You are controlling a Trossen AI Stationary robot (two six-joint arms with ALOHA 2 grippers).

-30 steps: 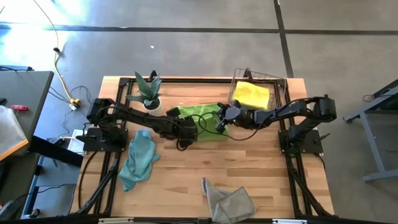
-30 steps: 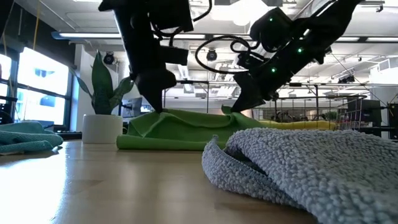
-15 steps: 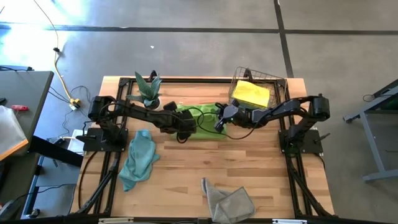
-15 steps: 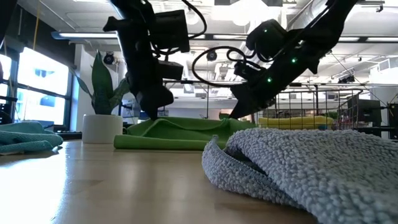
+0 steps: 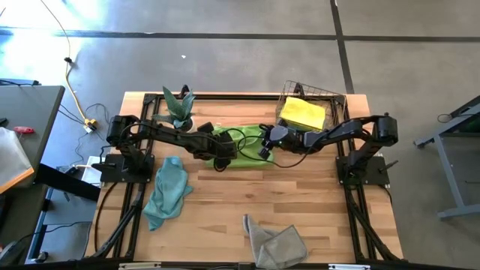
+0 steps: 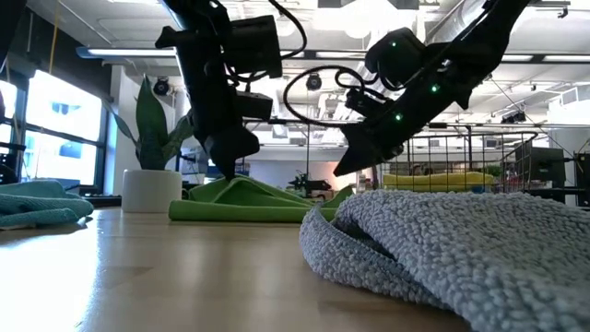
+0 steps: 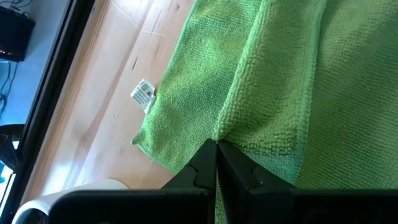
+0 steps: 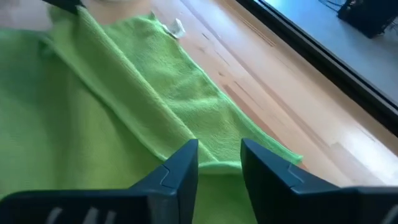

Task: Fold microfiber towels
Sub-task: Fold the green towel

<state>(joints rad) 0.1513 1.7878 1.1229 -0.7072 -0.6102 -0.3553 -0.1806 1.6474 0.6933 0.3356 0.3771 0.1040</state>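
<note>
Wire basket: dark, at the worktop's far right corner. Contents: one bright yellow towel, lying flat inside.

Plant pot: white, near the far left edge of the worktop, holding a green plant.

Lime green towel: on the worktop toward the middle of the far edge, between pot and basket, lying in layers; a white tag shows at one corner. In the low view one part of it is pulled up into a peak.

Left gripper: jaws closed, pinching a ridge of the lime green towel's upper layer; it stands at the towel's left part, where the peak rises.

Right gripper: jaws parted with a gap between the fingers, holding nothing; it hangs just above the lime green towel's right end, the cloth showing between and below the fingers.

Teal-blue towel: crumpled, near the left edge.

Grey towel: rumpled, at the near edge, right of centre.
</note>
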